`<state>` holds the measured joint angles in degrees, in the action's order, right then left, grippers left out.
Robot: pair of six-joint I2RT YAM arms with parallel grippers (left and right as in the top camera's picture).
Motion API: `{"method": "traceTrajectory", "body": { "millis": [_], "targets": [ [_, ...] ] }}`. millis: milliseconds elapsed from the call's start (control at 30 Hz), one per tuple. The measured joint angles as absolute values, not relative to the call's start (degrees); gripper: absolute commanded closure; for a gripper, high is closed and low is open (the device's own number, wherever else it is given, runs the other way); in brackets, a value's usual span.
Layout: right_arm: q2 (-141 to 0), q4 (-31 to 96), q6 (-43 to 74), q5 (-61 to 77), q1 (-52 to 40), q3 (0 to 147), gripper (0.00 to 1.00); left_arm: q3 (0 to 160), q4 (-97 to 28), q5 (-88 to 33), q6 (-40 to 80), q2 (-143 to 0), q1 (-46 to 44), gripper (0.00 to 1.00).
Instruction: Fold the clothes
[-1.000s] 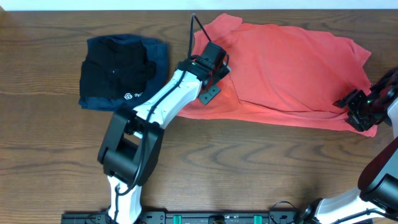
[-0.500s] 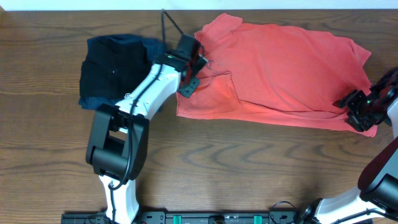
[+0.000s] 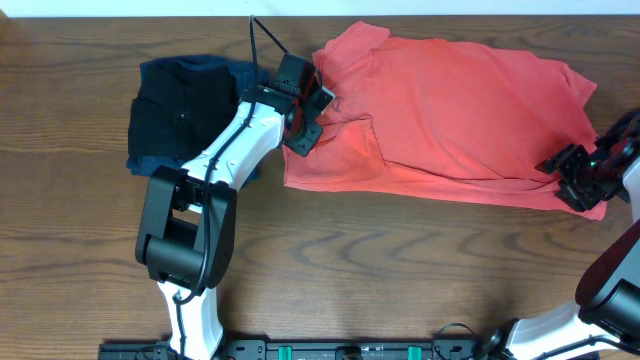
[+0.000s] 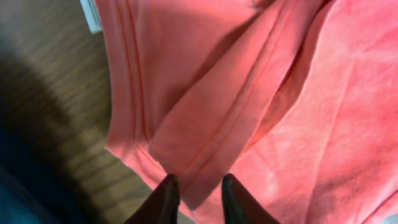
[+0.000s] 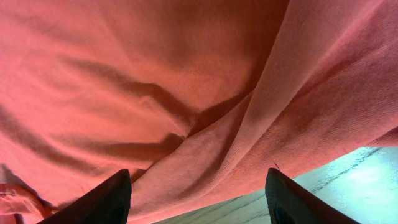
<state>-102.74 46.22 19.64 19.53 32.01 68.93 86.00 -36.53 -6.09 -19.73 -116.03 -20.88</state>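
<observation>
1. T-shirt (image 3: pixel 460 110) lies spread on the table (image 3: pixel 400 270), upper right, mostly flat w/ a few creases; no lettering visible.
2. Left hand (image 4: pixel 200 198) is at the shirt's left edge, fingers nearly together over the fabric but not yet pinching it.
3. Right hand (image 5: pixel 196 193) is at the lower-right corner, jaws wide apart w/ fabric between, nothing visibly clamped, so it reads as open.
4. Progress looks early: a small flap near the left side seems turned over, otherwise no real fold. Sleeves, sides & halving are all left.
5. Dark folded garments (image 3: pixel 185 110) sit stacked at left, beside the left arm.
</observation>
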Motion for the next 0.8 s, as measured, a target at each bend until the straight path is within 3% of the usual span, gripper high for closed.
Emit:
{"method": "traceTrajectory", "body": {
  "millis": [167, 267, 300, 400, 800],
  "targets": [
    [-102.7, 46.2, 19.6, 19.5, 32.0, 68.9, 0.33, 85.8, -38.5, -6.3, -19.6, -116.0, -20.9, 0.56],
    [-102.7, 46.2, 19.6, 19.5, 32.0, 68.9, 0.33, 85.3, -38.5, -6.3, -19.5, -116.0, -20.9, 0.55],
    [-102.7, 46.2, 19.6, 19.5, 32.0, 68.9, 0.33, 85.0, -38.4, -6.3, -19.5, -116.0, -20.9, 0.61],
    [-102.7, 46.2, 19.6, 19.5, 32.0, 68.9, 0.33, 84.2, -37.1, -6.6, -19.4, -116.0, -20.9, 0.94],
    [-102.7, 46.2, 19.6, 19.5, 32.0, 68.9, 0.33, 83.9, -25.0, -5.8, -19.3, -116.0, -20.9, 0.94]
  ]
}}
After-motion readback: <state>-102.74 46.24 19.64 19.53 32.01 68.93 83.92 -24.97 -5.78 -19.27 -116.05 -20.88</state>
